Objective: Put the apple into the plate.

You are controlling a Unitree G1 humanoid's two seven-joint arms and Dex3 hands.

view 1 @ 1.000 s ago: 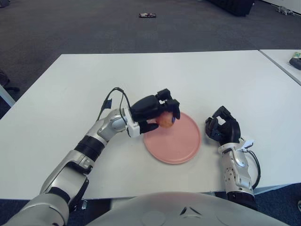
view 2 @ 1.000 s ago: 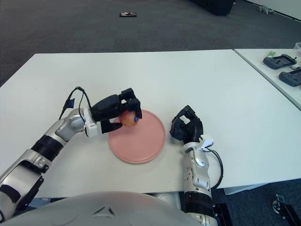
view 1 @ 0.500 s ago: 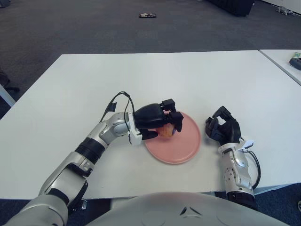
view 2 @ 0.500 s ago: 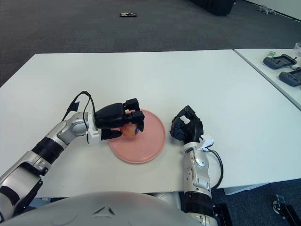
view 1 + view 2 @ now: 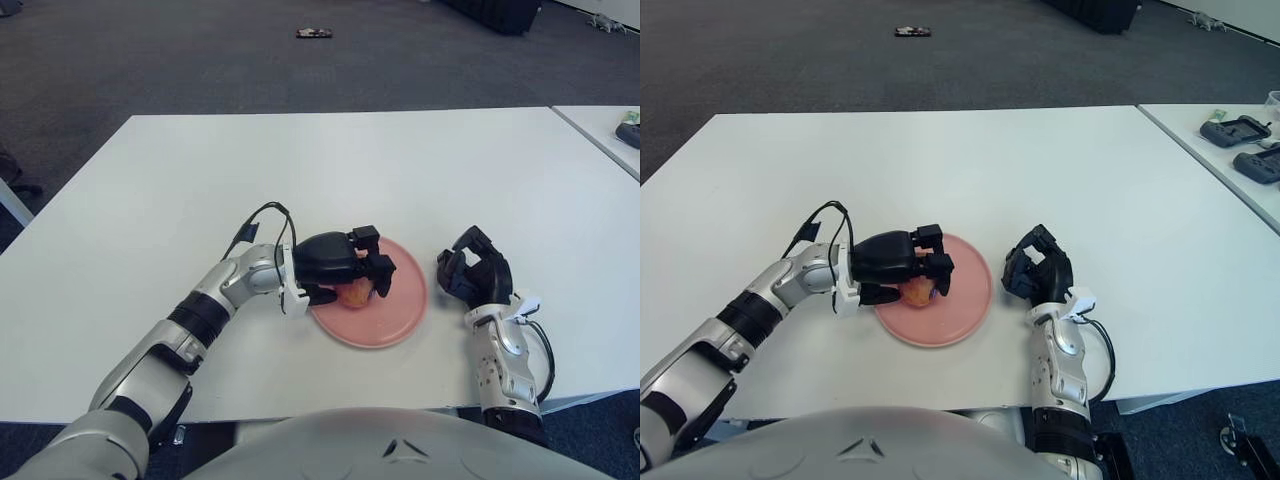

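the left hand [image 5: 340, 268] has its dark fingers [image 5: 378, 272] curled over and around the apple [image 5: 354, 294], grasping it from above; only the lower orange part of the fruit shows beneath the palm. the apple sits low over the left half of the pink plate [image 5: 400, 300], at or just above its surface; contact cannot be told. the right eye view shows a bit more of the apple [image 5: 919, 291] under the fingers, and also two dark devices [image 5: 1240, 130] on a second table [image 5: 1230, 170] far right of the plate, where the left eye view shows only a corner of one.

the right hand [image 5: 472, 272] shows just right of the plate, apart from its rim, fingers bent inward on nothing.

the plate lies near the front edge of the white table [image 5: 300, 160]. beyond the table, a small dark object [image 5: 313, 33] lies on the grey carpet.
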